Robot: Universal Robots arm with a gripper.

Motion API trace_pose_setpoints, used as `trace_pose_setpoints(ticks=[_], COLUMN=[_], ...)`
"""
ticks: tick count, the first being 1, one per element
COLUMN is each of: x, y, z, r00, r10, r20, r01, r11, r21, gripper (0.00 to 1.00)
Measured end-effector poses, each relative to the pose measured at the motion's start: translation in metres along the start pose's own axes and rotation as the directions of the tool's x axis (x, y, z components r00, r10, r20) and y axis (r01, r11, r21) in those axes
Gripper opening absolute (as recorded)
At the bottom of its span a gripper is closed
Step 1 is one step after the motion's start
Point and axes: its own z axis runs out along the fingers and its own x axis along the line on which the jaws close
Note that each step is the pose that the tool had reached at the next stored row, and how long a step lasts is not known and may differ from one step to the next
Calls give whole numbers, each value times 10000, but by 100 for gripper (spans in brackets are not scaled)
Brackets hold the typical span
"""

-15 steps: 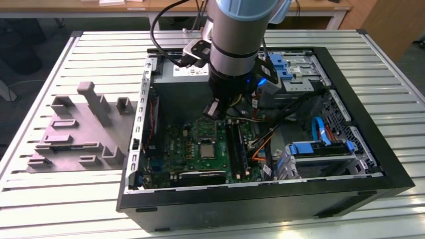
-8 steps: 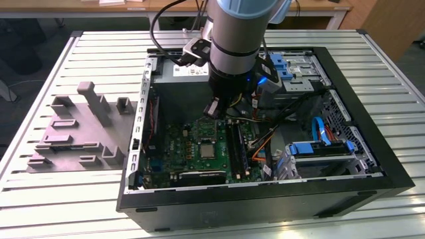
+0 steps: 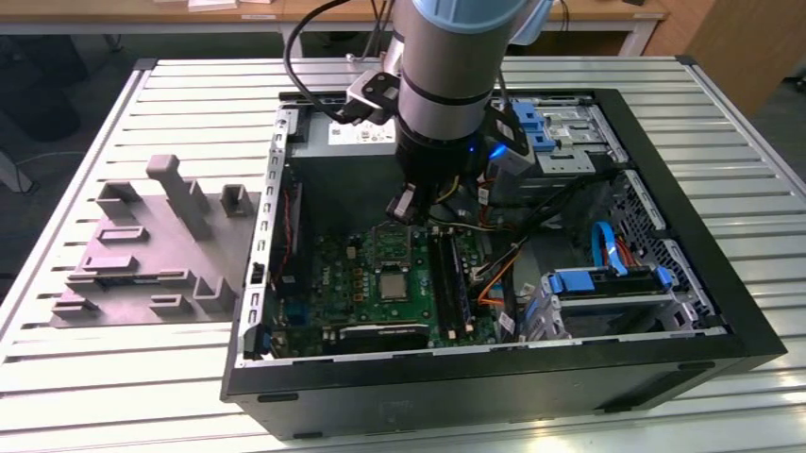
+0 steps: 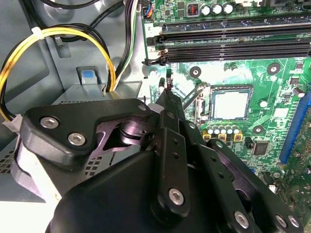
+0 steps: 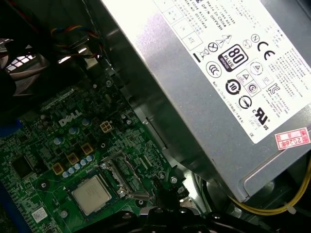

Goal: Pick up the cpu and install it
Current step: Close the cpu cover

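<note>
My tool [image 3: 406, 209] hangs inside the open computer case [image 3: 705, 274], just above the green board [image 3: 377, 283] and just in front of the grey sheet-metal power supply [image 5: 204, 82]. The fingers [image 4: 168, 104] are thin black metal bars, pressed together at the tip, nothing pinched between them. The tool body is matte black with round silver screw heads.

The cpu [image 4: 231, 105] is already sitting flat in its socket [image 4: 203, 104] on the board: small square, silvery brushed-metal top, pale rim. The socket's steel frame and lever are flipped open beside it. In the first wrist view the cpu [image 5: 91, 194] lies square in the socket, near a row of small round capacitors [image 5: 77, 165]. In the exterior view it is the pale square [image 3: 393, 284] on the board, below my tool tip and apart from it.

Two long black memory slots [image 4: 233, 39] run parallel past the socket. Yellow and black cables [image 4: 29, 53], tied with a white strap, loop near the power supply.

Outside the case, on the ribbed metal table [image 3: 756, 396], a grey plastic tray [image 3: 151, 255] with upright blocks lies at the exterior view's left.
</note>
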Motion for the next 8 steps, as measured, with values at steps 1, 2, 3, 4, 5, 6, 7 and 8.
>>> trace_pose_setpoints(ticks=[1, 2, 3, 4, 5, 6, 7, 8], x=[0, 0, 0, 0, 0, 0, 0, 0], y=[0, 0, 0, 1, 1, 1, 1, 1], z=[-1, -2, -2, -4, -5, -7, -8, -9], r00=[10000, 10000, 10000, 10000, 10000, 10000, 10000, 10000], r10=[-8, -19, -32, -44, -53, -63, -75, -88], r20=[-3, -4, -7, -8, -9, -11, -12, -12], r01=[8, 19, 32, 44, 53, 63, 75, 88], r11=[10000, 10000, 10000, 10000, 10000, 10000, 10000, 10000], r21=[-1, -3, -4, -4, -5, -6, -6, -8], gripper=[11, 11, 11, 11, 11, 11, 11, 11])
